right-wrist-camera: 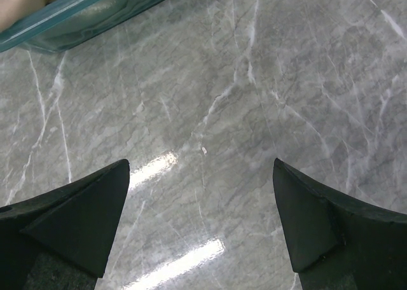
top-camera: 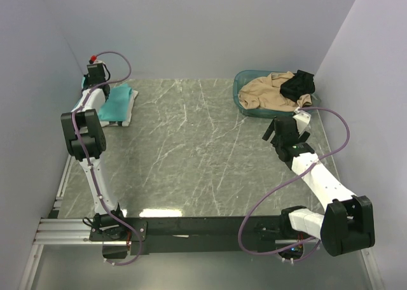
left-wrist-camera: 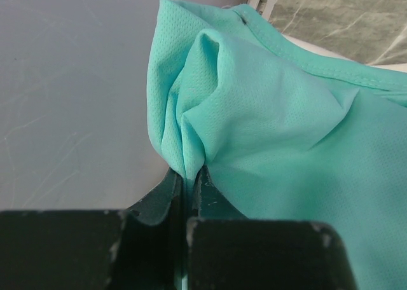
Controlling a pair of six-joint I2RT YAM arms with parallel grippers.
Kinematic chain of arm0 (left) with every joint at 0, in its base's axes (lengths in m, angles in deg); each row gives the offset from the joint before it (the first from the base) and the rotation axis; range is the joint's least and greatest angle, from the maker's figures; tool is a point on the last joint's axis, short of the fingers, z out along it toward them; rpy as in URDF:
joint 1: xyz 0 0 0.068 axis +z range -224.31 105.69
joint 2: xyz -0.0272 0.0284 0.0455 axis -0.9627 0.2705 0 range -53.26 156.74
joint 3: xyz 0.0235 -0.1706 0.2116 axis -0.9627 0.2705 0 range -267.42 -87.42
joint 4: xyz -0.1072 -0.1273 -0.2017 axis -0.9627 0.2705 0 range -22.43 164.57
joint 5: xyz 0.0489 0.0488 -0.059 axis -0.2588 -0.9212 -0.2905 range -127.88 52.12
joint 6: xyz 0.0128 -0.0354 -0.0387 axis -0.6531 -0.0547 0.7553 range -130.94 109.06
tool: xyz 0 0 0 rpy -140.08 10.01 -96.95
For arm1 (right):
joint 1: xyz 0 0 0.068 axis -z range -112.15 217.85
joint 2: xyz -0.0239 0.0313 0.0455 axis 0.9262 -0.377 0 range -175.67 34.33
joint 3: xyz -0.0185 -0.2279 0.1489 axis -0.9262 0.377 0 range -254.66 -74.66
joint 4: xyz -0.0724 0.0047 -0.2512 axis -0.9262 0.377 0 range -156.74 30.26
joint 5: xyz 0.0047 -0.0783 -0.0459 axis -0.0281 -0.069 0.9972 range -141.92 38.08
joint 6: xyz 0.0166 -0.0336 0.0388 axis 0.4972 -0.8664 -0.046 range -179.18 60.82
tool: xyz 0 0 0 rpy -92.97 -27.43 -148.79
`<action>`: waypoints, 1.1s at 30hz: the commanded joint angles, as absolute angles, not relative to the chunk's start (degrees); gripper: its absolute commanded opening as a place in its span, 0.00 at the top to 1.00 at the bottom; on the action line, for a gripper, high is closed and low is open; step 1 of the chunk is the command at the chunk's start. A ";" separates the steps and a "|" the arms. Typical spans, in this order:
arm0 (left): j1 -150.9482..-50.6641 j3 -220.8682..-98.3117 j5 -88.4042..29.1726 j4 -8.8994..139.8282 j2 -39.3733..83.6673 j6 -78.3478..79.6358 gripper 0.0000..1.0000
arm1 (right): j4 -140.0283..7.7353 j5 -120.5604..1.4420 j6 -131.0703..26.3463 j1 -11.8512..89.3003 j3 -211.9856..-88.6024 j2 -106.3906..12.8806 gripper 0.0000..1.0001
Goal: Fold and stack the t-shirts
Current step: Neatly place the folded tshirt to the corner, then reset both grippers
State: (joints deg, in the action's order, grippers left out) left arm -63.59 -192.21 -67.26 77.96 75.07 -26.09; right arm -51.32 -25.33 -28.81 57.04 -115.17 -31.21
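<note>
While your right arm stands folded at the right side of the table [top-camera: 191,156], the right gripper [right-wrist-camera: 202,220] hangs over bare marble with its fingers spread wide, holding nothing. Just beyond it sits the teal basket [top-camera: 240,94]. Its rim shows at the top left of the wrist view, so you have little room ahead there and open marble to the left. Your left arm lies stretched out along the table's left edge, with the wrist reaching into the far left corner close to the wall. There the left gripper [left-wrist-camera: 189,175] is pinched tight on a bunched fold of the teal t-shirt [top-camera: 121,102], which lies on the table by that corner with a white cloth edge [top-camera: 126,121] showing under it. In the basket lie a tan garment [top-camera: 267,89] and a black garment [top-camera: 299,83].
</note>
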 commanded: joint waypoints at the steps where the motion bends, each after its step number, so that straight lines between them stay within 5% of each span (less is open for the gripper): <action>1: -62.97 -191.31 -69.86 74.43 74.45 -25.35 0.99 | -52.06 -23.00 -28.59 57.48 -116.15 -29.22 0.01; 5: -62.71 -191.83 -70.84 74.68 74.71 -24.65 0.99 | -51.98 -23.00 -28.68 57.57 -116.32 -29.31 0.01; 6: -62.62 -192.10 -70.58 74.77 74.54 -24.56 0.80 | -51.89 -23.00 -28.68 57.57 -116.32 -29.39 0.01; 8: -62.62 -192.88 -69.96 76.08 74.53 -24.03 0.66 | -52.06 -23.00 -28.68 57.57 -116.32 -29.22 0.01; 12: -62.71 -195.00 -70.75 77.41 73.92 -22.80 0.01 | -51.71 -23.18 -28.68 57.57 -116.41 -29.13 0.01; 23: -63.85 -196.59 -54.42 84.71 55.77 -5.50 0.01 | -51.45 -25.55 -28.68 57.48 -116.06 -24.31 0.00; 33: -70.69 -166.20 -44.65 76.36 29.02 18.23 0.01 | -52.15 -33.36 -29.47 57.57 -114.65 -19.03 0.00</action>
State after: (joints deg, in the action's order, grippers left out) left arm -67.91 -173.64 -49.19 76.87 31.03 8.03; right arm -51.23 -29.83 -28.87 57.15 -114.95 -20.74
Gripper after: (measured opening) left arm 0.994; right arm 0.996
